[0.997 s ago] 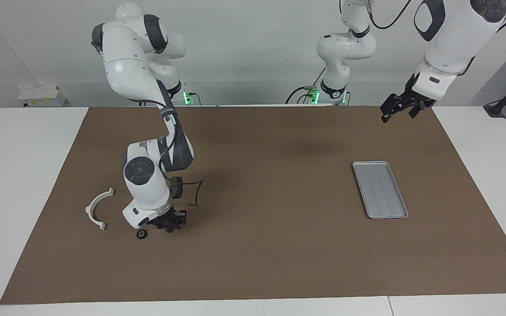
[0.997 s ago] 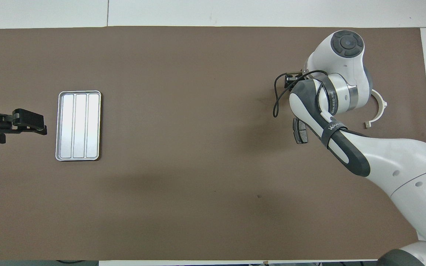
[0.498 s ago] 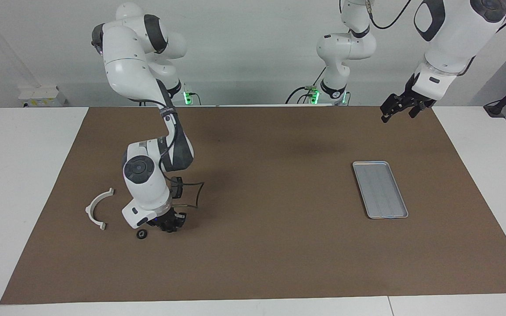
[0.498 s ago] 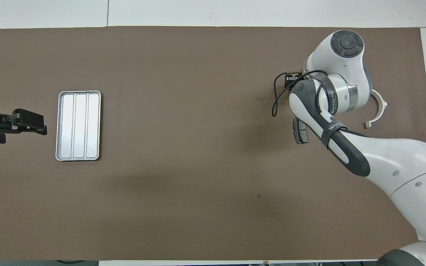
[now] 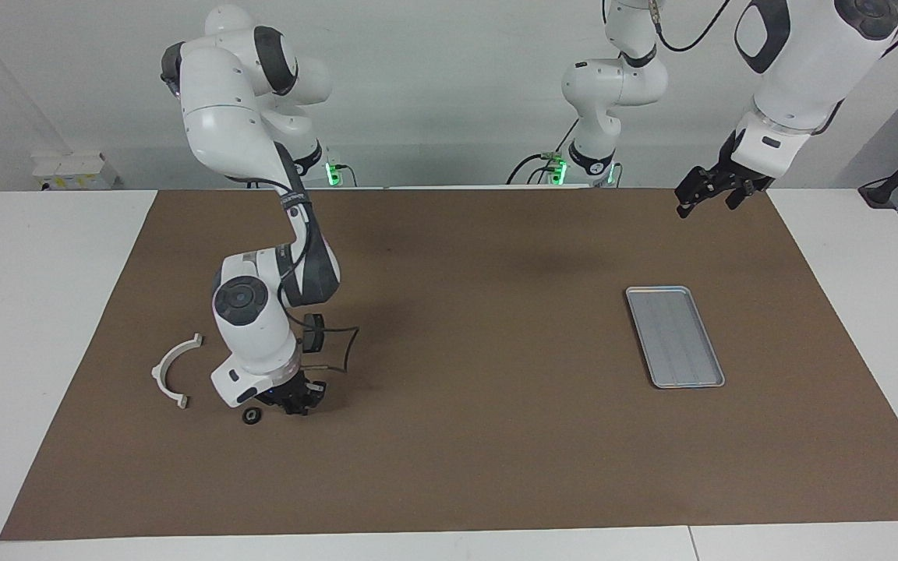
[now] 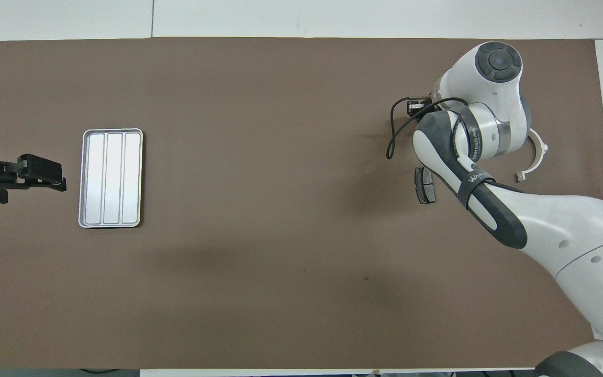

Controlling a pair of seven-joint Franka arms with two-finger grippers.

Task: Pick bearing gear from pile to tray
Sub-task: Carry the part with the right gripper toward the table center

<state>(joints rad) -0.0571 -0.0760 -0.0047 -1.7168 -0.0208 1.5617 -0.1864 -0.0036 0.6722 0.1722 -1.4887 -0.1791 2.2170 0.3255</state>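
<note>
Right hand (image 5: 297, 406) sat shut low in the pile (image 5: 250, 415), perhaps gripping a part; tray (image 5: 674, 336) lay toward the left arm's end.

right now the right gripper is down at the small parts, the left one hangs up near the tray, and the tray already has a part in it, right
Not quite: the tray is empty, as the overhead view shows. The rest holds: the right gripper is down among the small parts beside the black round part and the white arc, and the left gripper hangs in the air near the tray.
</note>
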